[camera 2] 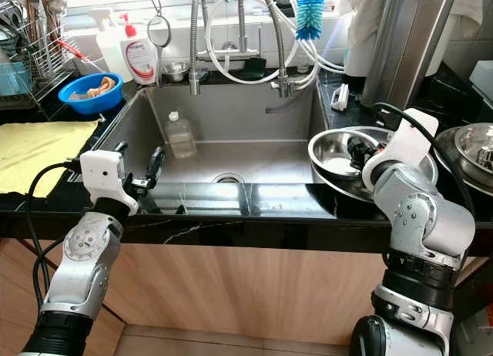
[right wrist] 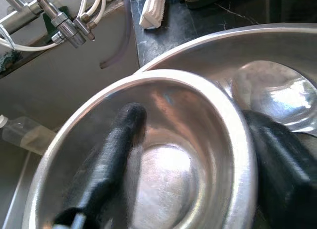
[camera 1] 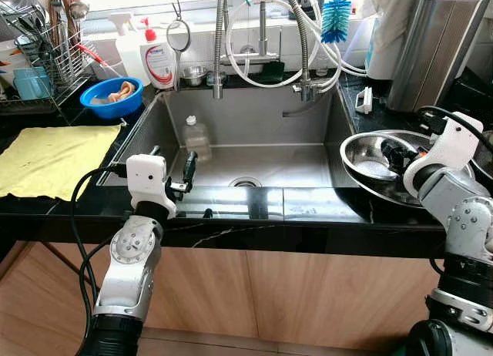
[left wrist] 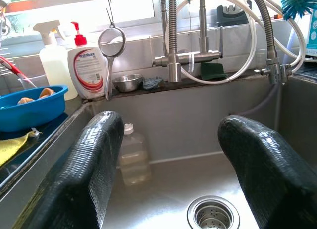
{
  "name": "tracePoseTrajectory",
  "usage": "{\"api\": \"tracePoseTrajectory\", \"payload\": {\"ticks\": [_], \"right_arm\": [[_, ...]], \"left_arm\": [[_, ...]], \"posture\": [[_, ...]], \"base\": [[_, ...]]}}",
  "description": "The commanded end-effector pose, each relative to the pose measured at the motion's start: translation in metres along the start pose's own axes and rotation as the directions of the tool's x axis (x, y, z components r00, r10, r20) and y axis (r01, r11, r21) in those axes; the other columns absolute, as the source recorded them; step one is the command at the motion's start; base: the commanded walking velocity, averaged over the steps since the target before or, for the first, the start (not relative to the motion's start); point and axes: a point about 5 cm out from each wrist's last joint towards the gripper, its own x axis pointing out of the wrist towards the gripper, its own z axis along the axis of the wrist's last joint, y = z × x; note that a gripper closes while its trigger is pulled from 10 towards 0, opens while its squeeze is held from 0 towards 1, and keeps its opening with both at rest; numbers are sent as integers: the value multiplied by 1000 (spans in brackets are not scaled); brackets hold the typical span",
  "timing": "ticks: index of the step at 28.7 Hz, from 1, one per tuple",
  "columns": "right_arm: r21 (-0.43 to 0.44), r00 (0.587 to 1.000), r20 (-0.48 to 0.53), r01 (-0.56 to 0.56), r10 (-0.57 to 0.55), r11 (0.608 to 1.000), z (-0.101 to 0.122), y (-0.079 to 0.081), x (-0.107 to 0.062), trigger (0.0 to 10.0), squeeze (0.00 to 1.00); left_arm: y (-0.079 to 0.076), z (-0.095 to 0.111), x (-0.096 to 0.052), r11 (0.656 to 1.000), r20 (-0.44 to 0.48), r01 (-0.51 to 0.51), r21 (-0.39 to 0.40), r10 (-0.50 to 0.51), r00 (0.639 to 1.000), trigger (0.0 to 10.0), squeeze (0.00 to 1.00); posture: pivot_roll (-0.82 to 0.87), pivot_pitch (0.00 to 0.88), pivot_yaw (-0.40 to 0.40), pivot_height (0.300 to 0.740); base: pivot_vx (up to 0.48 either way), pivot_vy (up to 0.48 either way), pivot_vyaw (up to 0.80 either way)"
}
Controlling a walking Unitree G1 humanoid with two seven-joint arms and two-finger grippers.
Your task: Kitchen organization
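A large steel bowl (camera 1: 348, 165) sits on the black counter right of the sink (camera 1: 254, 117), with a smaller steel bowl (right wrist: 163, 80) inside it. My right gripper (camera 1: 393, 152) is open and straddles the smaller bowl's rim, one finger (right wrist: 116, 144) inside the bowl and the other outside it over the large bowl (right wrist: 237, 45). My left gripper (camera 1: 173, 162) is open over the sink's front left corner, holding nothing. A clear plastic bottle (camera 1: 196, 136) stands in the sink beyond it, by the left wall.
A yellow cloth (camera 1: 54, 157) lies on the left counter, with a blue bowl (camera 1: 112, 96) and a dish rack (camera 1: 46, 55) behind it. Soap bottles (camera 1: 159, 61), a strainer (camera 1: 178, 36) and faucets (camera 1: 266, 55) line the back. A steel canister (camera 1: 431, 48) stands far right.
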Motion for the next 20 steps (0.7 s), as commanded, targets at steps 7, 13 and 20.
{"api": "tracePoseTrajectory", "payload": {"ticks": [7,13,20], "right_arm": [[-13,1000,-10,-20,20,1000,0,7,1,0,0],[-8,1000,22,-4,4,1000,9,7,-2,0,0],[-10,999,42,32,-31,999,14,1,-3,0,0]], "left_arm": [[6,8,4,1000,25,-4,28,4,1000,10000,0],[7,9,6,1000,28,-9,13,9,1000,10000,0],[9,9,8,999,25,-27,-27,28,999,10000,0]], "posture": [[-152,0,90,740],[-151,0,94,740],[-153,0,97,740]], "base": [[0,0,0],[0,0,0],[0,0,0]]}}
